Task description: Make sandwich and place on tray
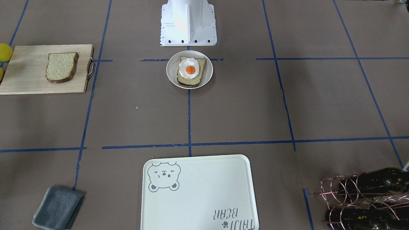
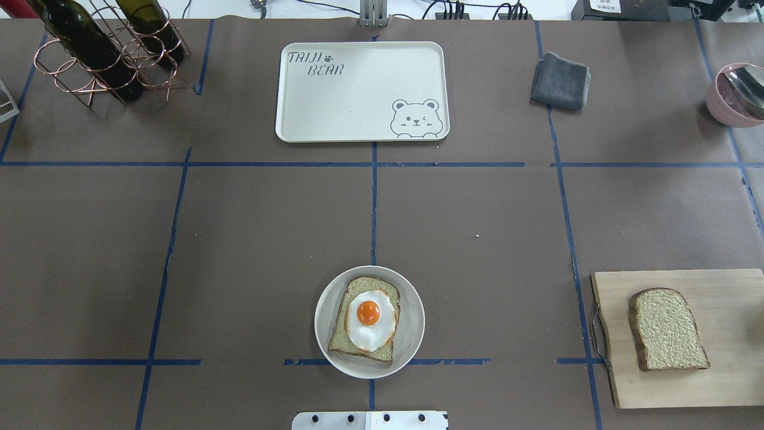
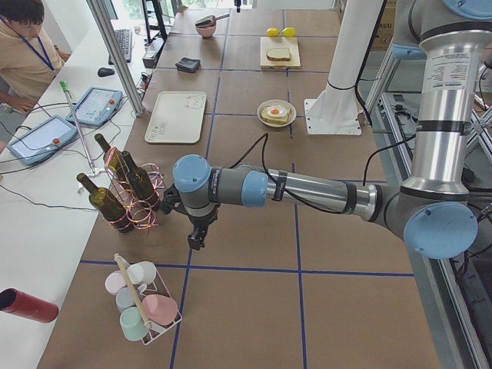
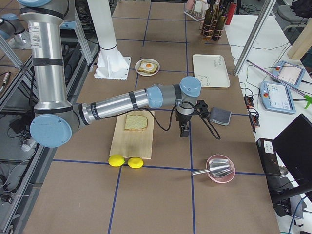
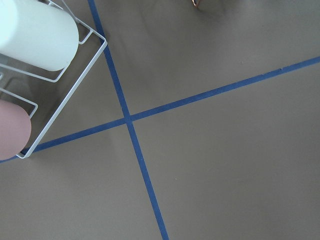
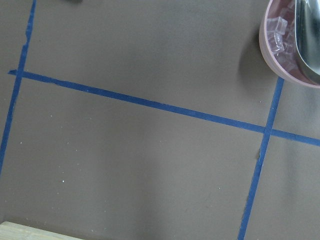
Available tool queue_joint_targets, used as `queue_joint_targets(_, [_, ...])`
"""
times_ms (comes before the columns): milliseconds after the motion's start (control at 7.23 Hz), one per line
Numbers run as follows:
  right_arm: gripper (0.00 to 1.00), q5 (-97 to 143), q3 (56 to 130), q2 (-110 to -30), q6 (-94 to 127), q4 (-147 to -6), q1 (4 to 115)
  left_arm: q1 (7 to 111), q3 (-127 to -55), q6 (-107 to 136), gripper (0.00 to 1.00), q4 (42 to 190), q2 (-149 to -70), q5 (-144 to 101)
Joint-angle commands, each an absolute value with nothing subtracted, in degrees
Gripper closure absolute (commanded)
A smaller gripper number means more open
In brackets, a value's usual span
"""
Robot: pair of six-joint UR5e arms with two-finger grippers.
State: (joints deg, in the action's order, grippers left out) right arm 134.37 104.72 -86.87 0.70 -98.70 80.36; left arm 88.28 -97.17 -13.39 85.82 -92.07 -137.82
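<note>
One bread slice (image 2: 344, 339) lies on a small round white plate (image 2: 413, 334) near the robot base, with the fried egg (image 2: 370, 319) on top. The second bread slice (image 2: 668, 328) lies on a wooden cutting board (image 2: 728, 382) at the right. The cream bear tray (image 2: 358, 89) sits bare at the far middle. My left gripper (image 3: 197, 240) shows only in the exterior left view, above the table between a wine rack and a cup rack. My right gripper (image 4: 184, 130) shows best in the exterior right view, beside the board. Both are open.
A copper wine rack with bottles (image 2: 101, 48) stands far left. A grey cloth (image 2: 560, 80) and a pink bowl with a scoop (image 2: 734, 95) are far right. A cup rack (image 3: 142, 307) and two lemons (image 4: 126, 161) lie at the table's ends.
</note>
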Motion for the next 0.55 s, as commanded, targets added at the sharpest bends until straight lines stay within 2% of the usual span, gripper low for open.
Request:
queue_joint_targets(0, [0.00,134.4,104.7,-86.1,0.7,-98.7,80.3,88.4,-97.8,-13.2,0.00,85.8,-92.7,-137.8])
queue_joint_targets(415, [0.00,134.5,104.9,-86.1,0.7,-98.6,80.3,88.3,-97.2,-12.9,0.00,86.0,-92.2,-137.9])
